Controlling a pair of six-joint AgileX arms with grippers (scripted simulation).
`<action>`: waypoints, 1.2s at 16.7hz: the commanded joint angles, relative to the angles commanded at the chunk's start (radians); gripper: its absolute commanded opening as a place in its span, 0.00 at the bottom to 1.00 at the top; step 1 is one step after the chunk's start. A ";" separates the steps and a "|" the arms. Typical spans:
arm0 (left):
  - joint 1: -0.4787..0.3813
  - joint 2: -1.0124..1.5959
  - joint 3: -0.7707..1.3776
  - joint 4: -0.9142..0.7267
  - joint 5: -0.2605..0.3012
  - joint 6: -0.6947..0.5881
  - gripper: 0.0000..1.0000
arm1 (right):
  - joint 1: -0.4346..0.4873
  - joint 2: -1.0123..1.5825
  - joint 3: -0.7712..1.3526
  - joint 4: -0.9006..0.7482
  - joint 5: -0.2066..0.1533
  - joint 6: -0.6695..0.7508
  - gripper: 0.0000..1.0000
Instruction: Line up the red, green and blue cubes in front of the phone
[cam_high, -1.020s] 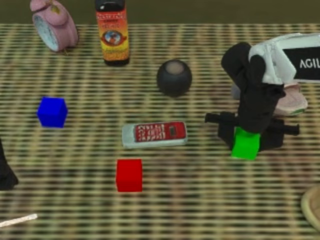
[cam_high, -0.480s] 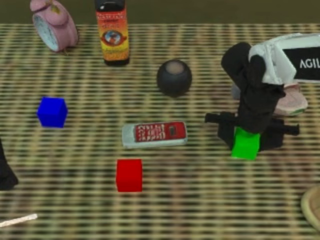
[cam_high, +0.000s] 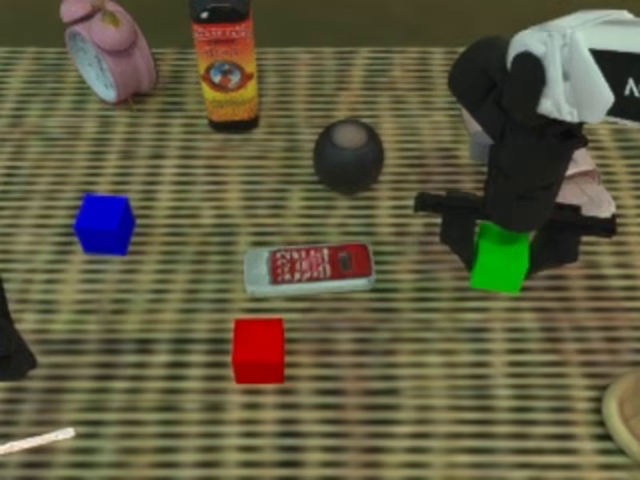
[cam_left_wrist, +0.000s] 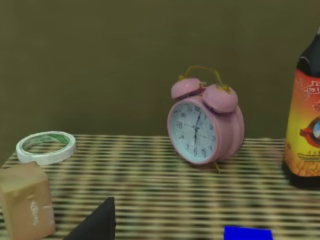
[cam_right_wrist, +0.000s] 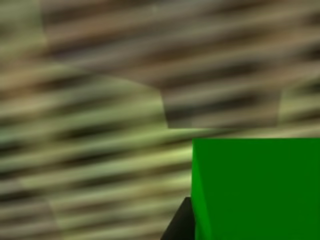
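From above, the red cube (cam_high: 258, 350) is already sitting just in front of the phone (cam_high: 309, 269), toward its left end, so one place in the line looks filled. The blue cube (cam_high: 104, 223) is lying well apart at the counter's (cam_high: 400, 400) left, untouched. The green cube (cam_high: 499, 257) is sitting between the fingers of the right gripper (cam_high: 502, 250), closed on it, to the right of the phone; whether it is clear of the counter cannot be told here. Two cubes are left to place, by my judgement. The right arm is reaching in from the upper right, wrist pointing down over the cube. The left gripper (cam_high: 12, 350) is waiting at the left edge, its fingers unreadable.

From the left wrist, a pink alarm clock (cam_left_wrist: 204, 127), a sauce bottle (cam_left_wrist: 304, 120), a tape roll (cam_left_wrist: 46, 147) and the blue cube's top are showing.

From the right wrist, the green cube is filling the corner above the woven counter.
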 joint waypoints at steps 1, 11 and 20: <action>0.000 0.000 0.000 0.000 0.000 0.000 1.00 | 0.001 -0.014 0.016 -0.025 0.000 -0.001 0.00; 0.000 0.000 0.000 0.000 0.000 0.000 1.00 | 0.097 -0.011 0.066 -0.069 0.000 0.049 0.00; 0.000 0.000 0.000 0.000 0.000 0.000 1.00 | 0.384 0.013 0.169 -0.149 0.000 0.188 0.00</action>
